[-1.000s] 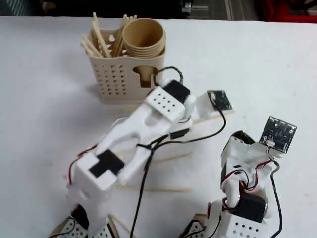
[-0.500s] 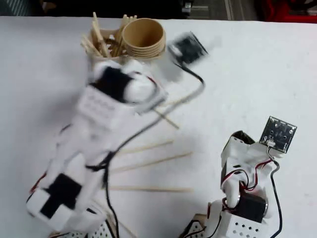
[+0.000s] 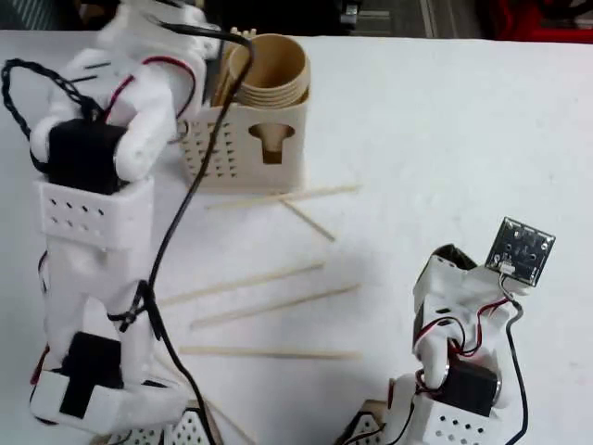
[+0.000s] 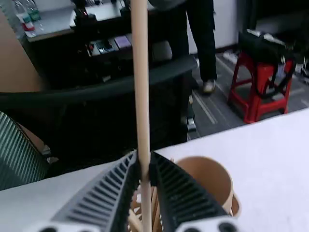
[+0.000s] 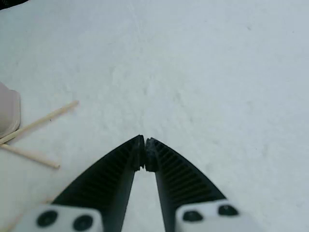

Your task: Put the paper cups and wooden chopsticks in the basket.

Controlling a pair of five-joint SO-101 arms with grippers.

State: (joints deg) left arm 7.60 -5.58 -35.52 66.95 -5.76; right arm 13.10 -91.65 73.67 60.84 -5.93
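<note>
Wooden chopstick [image 4: 140, 72], slim, upright, pinched in ribbed left claw [image 4: 145, 162]; right claw [image 5: 145, 147] closed, empty

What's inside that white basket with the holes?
A stack of paper cups fills the right side of the basket, with wooden chopsticks standing beside it. The left arm covers the basket's left side, so whatever else sits there cannot be seen.

This is looking like an office or lab workroom. A white table [image 3: 445, 130] is standing on grey floor [image 4: 222, 111]. Beyond its 12 o'clock edge a black chair [image 4: 120, 92] and a cluttered desk [image 4: 63, 31] carrying bottles [image 4: 30, 17] are standing, and a red stool [image 4: 247, 92] is sitting toward 1 o'clock.
</note>
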